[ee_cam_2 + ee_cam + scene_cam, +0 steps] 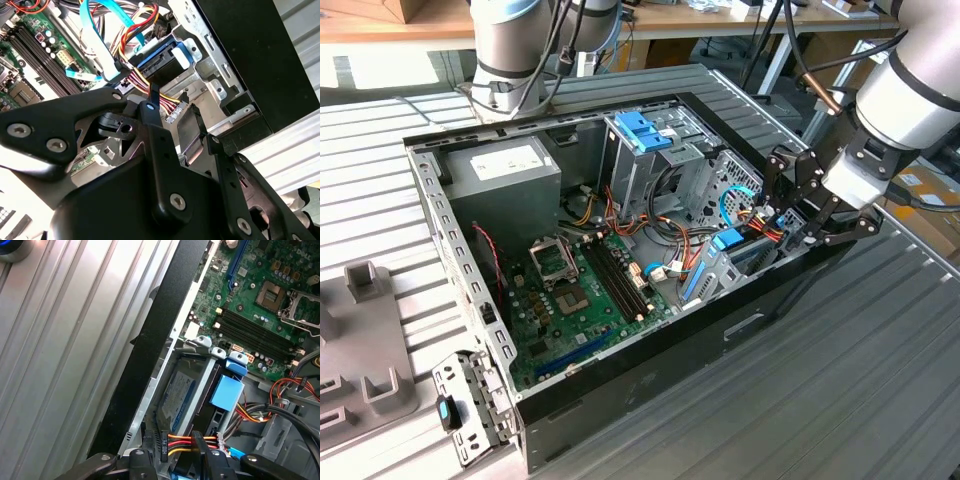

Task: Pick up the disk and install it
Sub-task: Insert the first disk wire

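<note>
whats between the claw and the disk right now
A bundle of red, yellow and black wires with a black plug crosses the gap between the claw and the disk sitting in its bay; this shows in the first wrist view.

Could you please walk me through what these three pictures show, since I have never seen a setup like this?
It is a robot arm working over an open computer case that lies on a ribbed metal table. The exterior view looks at the scene from off the arm. Both wrist views come from cameras riding on the arm. The black gripper hangs over the case's corner at the exterior view's right. There, in the first wrist view, the disk, with its white label, sits in a metal bay beside the green motherboard. Coloured cables run beneath the gripper's linkage.
</note>
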Motion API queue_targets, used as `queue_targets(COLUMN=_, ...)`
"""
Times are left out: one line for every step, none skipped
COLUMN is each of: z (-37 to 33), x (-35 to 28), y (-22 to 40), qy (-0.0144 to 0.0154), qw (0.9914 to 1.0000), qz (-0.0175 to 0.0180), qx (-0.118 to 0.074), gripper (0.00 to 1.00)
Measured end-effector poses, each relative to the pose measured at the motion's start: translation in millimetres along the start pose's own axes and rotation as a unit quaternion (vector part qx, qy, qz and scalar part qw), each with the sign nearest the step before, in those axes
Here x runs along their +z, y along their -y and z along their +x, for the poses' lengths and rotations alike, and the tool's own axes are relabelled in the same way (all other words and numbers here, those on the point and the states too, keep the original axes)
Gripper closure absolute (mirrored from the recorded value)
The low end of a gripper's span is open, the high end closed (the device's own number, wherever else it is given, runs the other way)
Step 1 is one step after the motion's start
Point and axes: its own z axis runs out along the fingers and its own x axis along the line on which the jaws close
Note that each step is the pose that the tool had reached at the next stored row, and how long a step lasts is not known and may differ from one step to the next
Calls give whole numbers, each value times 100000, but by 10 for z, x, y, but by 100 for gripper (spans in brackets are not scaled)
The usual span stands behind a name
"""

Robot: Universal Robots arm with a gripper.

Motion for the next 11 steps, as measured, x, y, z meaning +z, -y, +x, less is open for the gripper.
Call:
queue_targets(z=0, x=0, y=0, qy=2, qw=100000, qz=-1, qx=1, gripper=58)
queue_targets(z=0, x=1, y=0, qy=6, qw=100000, qz=1, qx=-1, gripper=58)
queue_targets(z=0, x=1, y=1, qy=5, qw=100000, qz=0, qx=-2, gripper=58)
queue_targets(z=0, x=1, y=1, qy=6, qw=100000, qz=1, qx=1, gripper=59)
queue_targets(z=0, x=0, y=1, qy=1, qw=100000, qz=0, qx=0, gripper=59)
queue_targets(z=1, x=0, y=1, qy=2, qw=100000, qz=-2, qx=-2, gripper=66)
queue_targets(z=1, x=0, y=2, qy=2, qw=100000, qz=-1, qx=1, gripper=78)
queue_targets(z=1, x=0, y=2, qy=1, qw=100000, qz=-2, qx=1, gripper=83)
queue_targets(z=1, x=0, y=2, qy=5, qw=100000, qz=0, qx=2, gripper=83)
queue_targets(z=1, x=0, y=2, qy=5, qw=100000, qz=-1, qx=-1, gripper=83)
queue_targets(z=1, x=0, y=2, qy=5, qw=100000, qz=-1, qx=0, gripper=83)
